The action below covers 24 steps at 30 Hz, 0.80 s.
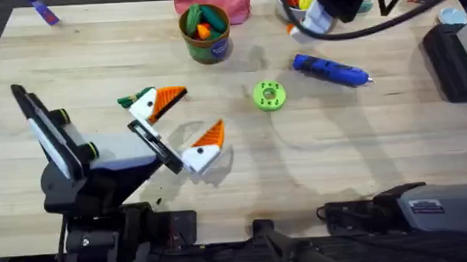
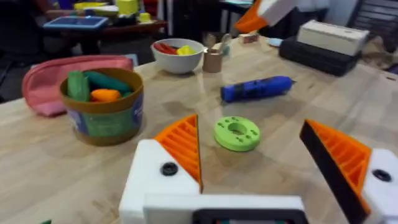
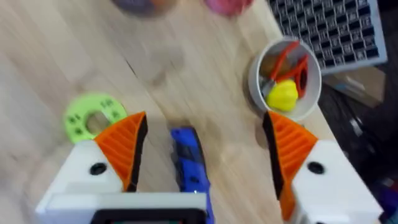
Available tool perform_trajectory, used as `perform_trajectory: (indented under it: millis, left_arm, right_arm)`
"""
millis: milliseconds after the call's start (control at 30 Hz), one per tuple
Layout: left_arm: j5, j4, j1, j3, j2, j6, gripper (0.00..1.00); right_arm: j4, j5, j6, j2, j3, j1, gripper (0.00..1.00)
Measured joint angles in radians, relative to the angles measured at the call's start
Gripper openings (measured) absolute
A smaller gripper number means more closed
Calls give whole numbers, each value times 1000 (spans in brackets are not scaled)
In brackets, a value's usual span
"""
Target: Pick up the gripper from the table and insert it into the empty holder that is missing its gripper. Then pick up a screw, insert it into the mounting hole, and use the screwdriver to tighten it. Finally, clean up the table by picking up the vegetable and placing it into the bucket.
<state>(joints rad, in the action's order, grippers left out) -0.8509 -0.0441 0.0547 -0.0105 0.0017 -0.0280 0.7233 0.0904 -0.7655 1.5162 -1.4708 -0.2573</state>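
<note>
A: Now, where is the screwdriver (image 1: 331, 71)?
B: Flat on the bench (image 1: 360, 141), right of the green disc (image 1: 269, 95), long axis pointing straight between the right gripper (image 3: 202, 155)'s jaws.
A: Jaws?
B: Spread wide, empty, directly above it. Left gripper (image 1: 192, 117) also spread wide and empty, farther away, low over the bench. Probably a job for the right arm.

My arms are black. Each gripper (image 2: 273, 165) has angular white finger mounts with one dark screw, carrying orange ribbed pads (image 3: 124, 146). A black cable trails off the right arm (image 1: 346, 7).
</note>
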Motion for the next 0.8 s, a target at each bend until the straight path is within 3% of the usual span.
perform_trajectory:
  millis: [267,433,700,767,800]
  left_arm:
    - [93,-26,0,-1,0,-83,985]
    - [195,-225,0,-104,1,-80,985]
    - [437,-541,0,-470,118,17,985]
    - [486,-610,0,-562,184,26,985]
    - [539,-701,0,-683,309,36,985]
  right_arm:
    - [-12,92,203,-52,0,-1,992]
    - [-13,103,352,-76,0,-1,992]
    - [0,106,548,-142,0,-1,991]
    - [17,106,567,-161,0,-1,992]
    - [34,106,608,-177,0,-1,992]
